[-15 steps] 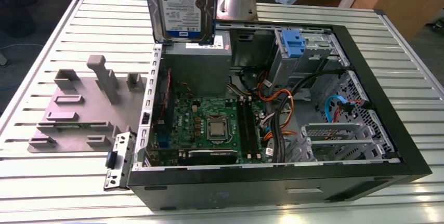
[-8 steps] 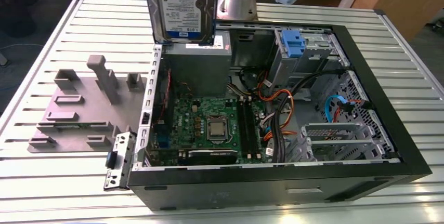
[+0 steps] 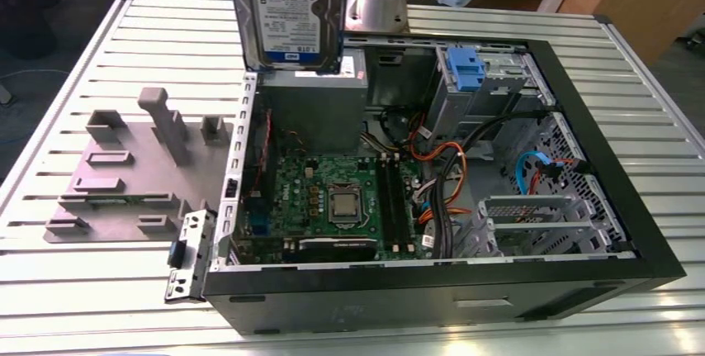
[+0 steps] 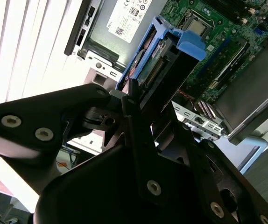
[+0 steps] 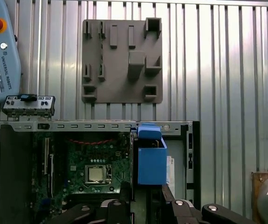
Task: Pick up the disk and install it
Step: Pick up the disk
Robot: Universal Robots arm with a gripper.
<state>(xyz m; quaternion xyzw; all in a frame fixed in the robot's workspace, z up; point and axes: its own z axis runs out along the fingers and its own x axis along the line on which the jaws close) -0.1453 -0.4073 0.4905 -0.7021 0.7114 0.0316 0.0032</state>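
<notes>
While the fingers point(image 4: 133, 100) stay out of the exterior view, that view shows the disk point(image 3: 284, 13) hanging upright above the open computer case point(image 3: 650, 249), label facing outward. Its lower end is just over the grey power-supply box point(image 3: 314, 100). In the second wrist view, the fingers are clamped narrowly on the disk. In the first wrist view, its blue carrier bracket point(image 5: 151, 161) hangs beside the motherboard point(image 5: 96, 163). A grey fixture plate point(image 3: 121, 174) lies on the slatted table point(image 3: 529, 30), on the exterior view's left of the case.
</notes>
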